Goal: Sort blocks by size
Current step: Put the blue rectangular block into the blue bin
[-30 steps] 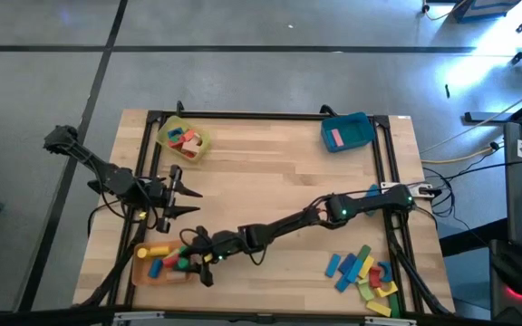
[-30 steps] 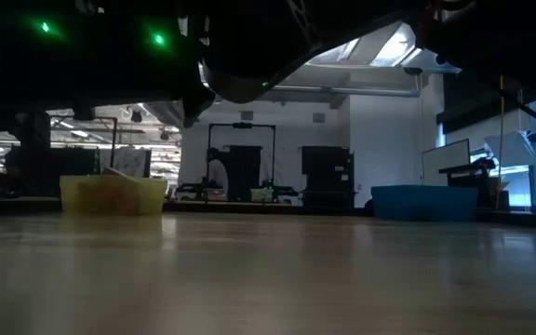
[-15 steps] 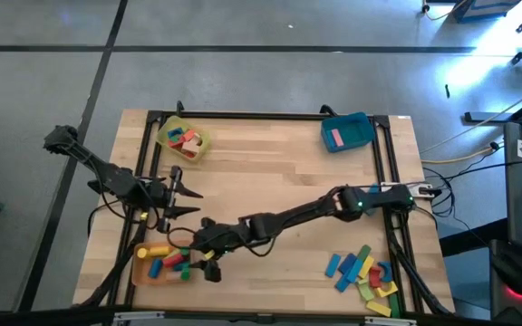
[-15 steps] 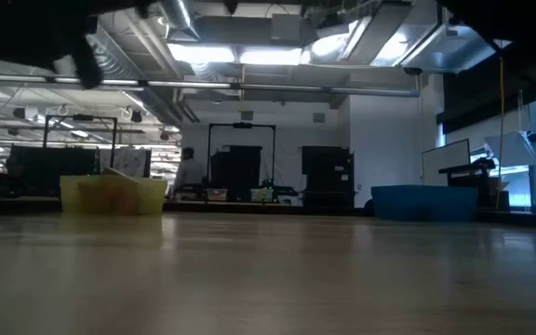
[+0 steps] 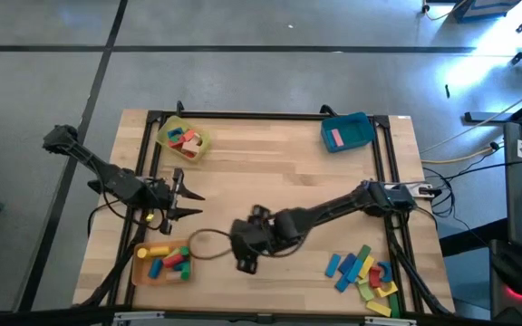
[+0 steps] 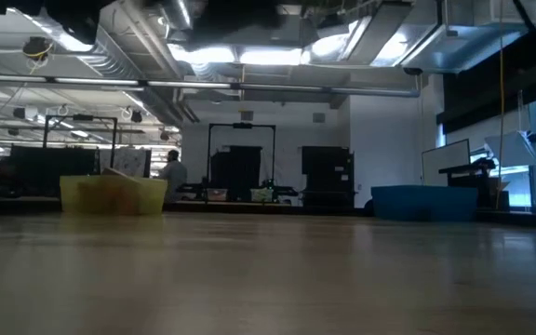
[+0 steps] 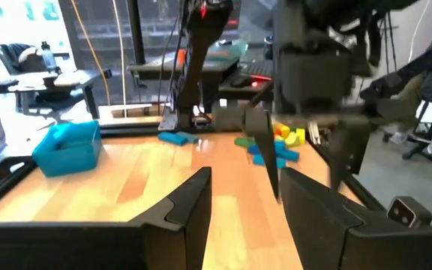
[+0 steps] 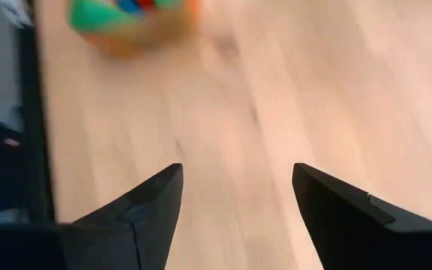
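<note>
1. The right gripper [image 5: 243, 256] is being held well above the table [image 5: 270, 172], near its front edge and a little left of the middle. Its jaws are standing wide apart, and nothing is being gripped between them; in the right wrist view only bare wood is being shown between the two fingers [image 8: 152, 202].
2. The orange tray [image 5: 159, 263] is lying just beside the right jaws, on their left. Several blocks [image 5: 166, 261] in yellow, red, green and blue are being kept in it.
3. The left gripper [image 5: 188, 204] is being held above the left side of the table, just behind the orange tray. Its jaws are standing partly open, and nothing is being held between them, as is being shown in the left wrist view [image 7: 242, 206].
4. The loose pile [image 5: 362, 272] of blue, yellow, green and red blocks is lying well apart from the right jaws, on their right, at the front right corner.
5. The yellow tray [image 5: 181, 139], with a few pink and red blocks in it, is standing a short way behind the left jaws, at the back left corner.
6. The blue tray [image 5: 348, 131] is standing at the back right, far from both jaws; one pink block [image 5: 337, 137] is lying in it.
</note>
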